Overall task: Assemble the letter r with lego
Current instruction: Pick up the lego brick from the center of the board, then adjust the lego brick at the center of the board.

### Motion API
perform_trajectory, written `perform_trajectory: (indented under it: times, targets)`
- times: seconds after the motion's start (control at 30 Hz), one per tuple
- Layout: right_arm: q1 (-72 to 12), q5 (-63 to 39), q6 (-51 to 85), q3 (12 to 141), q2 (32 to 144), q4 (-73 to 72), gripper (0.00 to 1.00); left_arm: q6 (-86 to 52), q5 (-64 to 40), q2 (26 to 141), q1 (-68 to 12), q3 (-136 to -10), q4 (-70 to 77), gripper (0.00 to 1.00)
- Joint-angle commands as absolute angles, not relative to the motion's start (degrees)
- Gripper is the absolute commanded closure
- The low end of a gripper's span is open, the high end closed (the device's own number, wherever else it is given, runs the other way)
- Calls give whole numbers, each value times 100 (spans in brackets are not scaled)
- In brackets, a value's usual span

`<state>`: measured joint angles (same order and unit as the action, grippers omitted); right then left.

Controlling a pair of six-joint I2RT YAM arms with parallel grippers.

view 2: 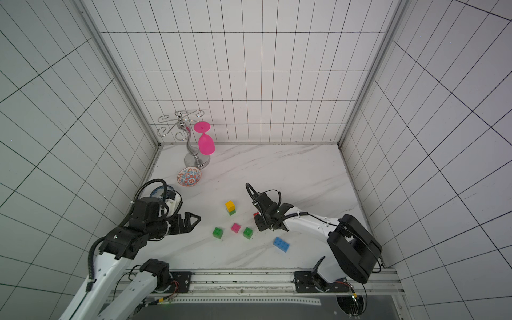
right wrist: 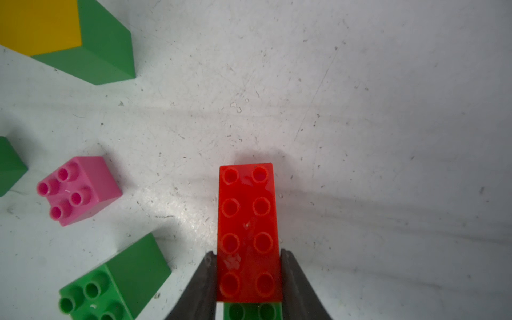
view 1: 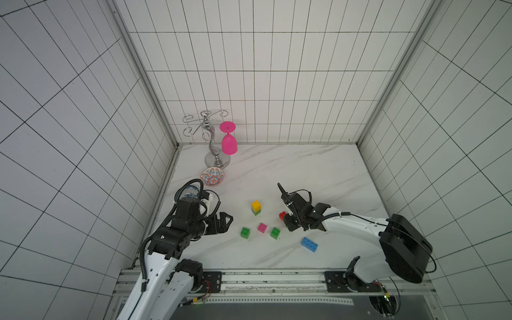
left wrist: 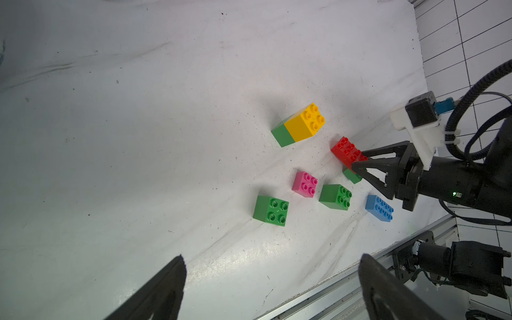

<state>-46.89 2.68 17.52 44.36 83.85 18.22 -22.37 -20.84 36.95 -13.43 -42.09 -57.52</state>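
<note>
Marble table (view 1: 304,171) under everything. At far left, left gripper (view 1: 225,224): jaws spread wide, nothing between them, clear of all the cubes. Behind it, by the back wall, metal rack (view 1: 217,162) with pink glass (view 1: 229,144) hanging upside down; patterned bowl (view 1: 212,176) just in front of the rack's foot. Next, left green cube (view 1: 245,232), studs up, alone. Farther back, yellow cube (view 1: 256,205) stacked on green base (view 1: 256,212). Then pink cube (view 1: 262,227), studs up, between the two loose greens; right green cube (view 1: 275,232) near it, not touching. Right of those, red brick (right wrist: 246,210), one end seated on fourth green cube (left wrist: 352,176), other end sticking out past it. Right gripper (right wrist: 248,253) clenched on the red brick's long sides, at the end over that cube. In both top views, only a red corner showing beside that gripper. Farthest right, blue brick (view 1: 309,244), flat, studs up, near the right arm, toward the front rail, touching nothing.
</note>
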Motion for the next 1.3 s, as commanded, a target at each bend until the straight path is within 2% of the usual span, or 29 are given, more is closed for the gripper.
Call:
perform_trajectory:
  times: [0.0, 0.1, 0.37, 0.43, 0.53, 0.7, 0.93, 1.03, 1.27]
  targets:
    - [-4678, 321, 1714, 4369, 8441, 1810, 69, -2443, -2133, 3735, -1327, -4163, -5484, 3]
    - [-4676, 354, 1714, 4359, 8370, 1810, 72, -2598, -2205, 3803, -1329, -4144, -5334, 3]
    - [-4676, 345, 1572, 4486, 8012, 2065, 100, -2938, -2488, 4516, -1327, -4228, -4603, 3]
    - [-4680, 384, 1513, 4540, 7844, 2158, 100, -2890, -2398, 4840, -1328, -4362, -4421, 4]
    - [-4652, 412, 1429, 4655, 7581, 2349, 100, -2687, -2328, 5506, -1328, -4583, -4161, 13]
    - [-4582, 380, 1286, 4948, 7312, 2772, 100, -2283, -2245, 7078, -1346, -5243, -4132, 39]
    - [-4503, 378, 1244, 5110, 6813, 3173, 100, -2180, -2101, 8863, -1515, -5937, -3577, 62]
    - [-4475, 396, 1252, 5115, 6640, 3302, 100, -2201, -1972, 9452, -1680, -6237, -3495, 70]
    - [-4450, 369, 1301, 5071, 6435, 3438, 100, -2313, -1897, 10187, -2231, -6423, -3290, 78]
